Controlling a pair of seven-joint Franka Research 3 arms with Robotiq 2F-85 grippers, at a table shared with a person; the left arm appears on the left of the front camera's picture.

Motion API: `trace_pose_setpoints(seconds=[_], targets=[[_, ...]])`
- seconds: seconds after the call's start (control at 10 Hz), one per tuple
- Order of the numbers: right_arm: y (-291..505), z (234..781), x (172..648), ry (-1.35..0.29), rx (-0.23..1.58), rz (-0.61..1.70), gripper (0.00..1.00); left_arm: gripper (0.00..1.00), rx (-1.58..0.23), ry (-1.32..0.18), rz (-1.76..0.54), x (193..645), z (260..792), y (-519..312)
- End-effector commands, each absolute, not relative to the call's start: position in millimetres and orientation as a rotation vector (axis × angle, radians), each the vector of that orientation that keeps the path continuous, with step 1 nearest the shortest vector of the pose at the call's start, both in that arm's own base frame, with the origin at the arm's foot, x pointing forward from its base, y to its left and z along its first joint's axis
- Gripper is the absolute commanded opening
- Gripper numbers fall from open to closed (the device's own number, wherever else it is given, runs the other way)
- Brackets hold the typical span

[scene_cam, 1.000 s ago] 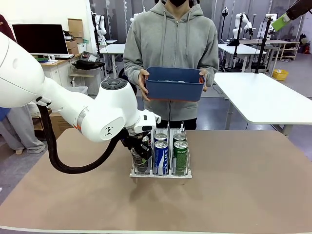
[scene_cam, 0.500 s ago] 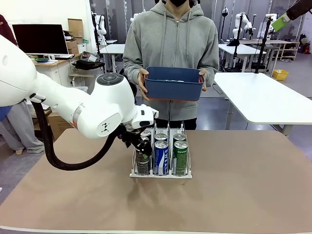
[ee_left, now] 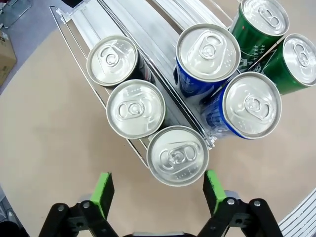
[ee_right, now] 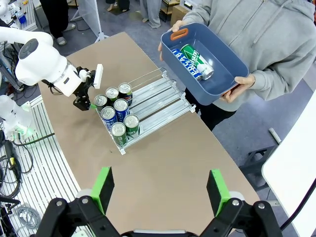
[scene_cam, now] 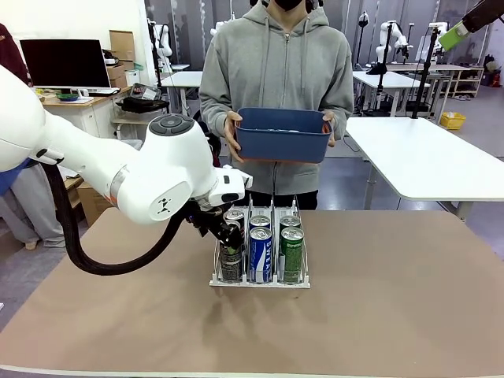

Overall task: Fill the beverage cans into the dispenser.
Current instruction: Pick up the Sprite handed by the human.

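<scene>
The dispenser [scene_cam: 260, 281] stands mid-table with upright beverage cans in all three lanes. The left lane holds three dark cans [ee_left: 136, 108], the middle lane two blue cans [ee_left: 252, 104], the right lane two green cans [ee_left: 298, 61]. My left gripper [ee_left: 159, 190] hangs open just above and behind the front dark can [ee_left: 177, 155], touching nothing; it sits over the rack's left lane [scene_cam: 228, 236]. My right gripper [ee_right: 160, 190] is open and empty, high above the table. A person holds a blue bin [ee_right: 227, 81] with one green and one blue can [ee_right: 196, 61] lying in it.
The person stands at the far edge, with the bin [scene_cam: 282, 146] held at chest height behind the dispenser. Brown tabletop [scene_cam: 394, 299] lies bare on both sides of the rack. My left arm's white elbow [scene_cam: 169, 177] bulks left of the rack.
My left gripper opened and let go of the dark can, which now stands at the front of the left lane. The gripper then rose and drew back to the upper left.
</scene>
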State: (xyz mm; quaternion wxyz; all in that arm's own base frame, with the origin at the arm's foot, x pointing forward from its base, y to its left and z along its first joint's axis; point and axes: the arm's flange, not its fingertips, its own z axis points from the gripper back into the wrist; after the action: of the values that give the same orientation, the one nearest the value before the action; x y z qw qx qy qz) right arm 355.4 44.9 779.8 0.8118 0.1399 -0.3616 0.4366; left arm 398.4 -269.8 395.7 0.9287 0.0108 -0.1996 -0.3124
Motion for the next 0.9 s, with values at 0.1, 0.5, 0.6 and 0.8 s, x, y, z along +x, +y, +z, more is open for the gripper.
trace_pose_setpoints(seconds=[0.1, 0.5, 0.6, 0.8], targets=[[44.6, 779.3, 356.1, -0.773, 0.312, 0.938, 1.00, 0.96, 0.018, -0.404, -0.647, 403.0, 394.3, -271.9], [44.6, 779.3, 356.1, -0.773, 0.312, 0.938, 1.00, 0.96, -0.127, -0.356, -0.782, 393.0, 426.0, -252.0], [44.6, 779.3, 356.1, -0.773, 0.312, 0.938, 1.00, 0.96, -0.107, -0.390, -0.807, 384.3, 448.0, -242.7], [44.6, 779.3, 356.1, -0.773, 0.312, 0.938, 1.00, 0.96, -0.137, -0.387, -0.906, 383.5, 495.3, -217.9]])
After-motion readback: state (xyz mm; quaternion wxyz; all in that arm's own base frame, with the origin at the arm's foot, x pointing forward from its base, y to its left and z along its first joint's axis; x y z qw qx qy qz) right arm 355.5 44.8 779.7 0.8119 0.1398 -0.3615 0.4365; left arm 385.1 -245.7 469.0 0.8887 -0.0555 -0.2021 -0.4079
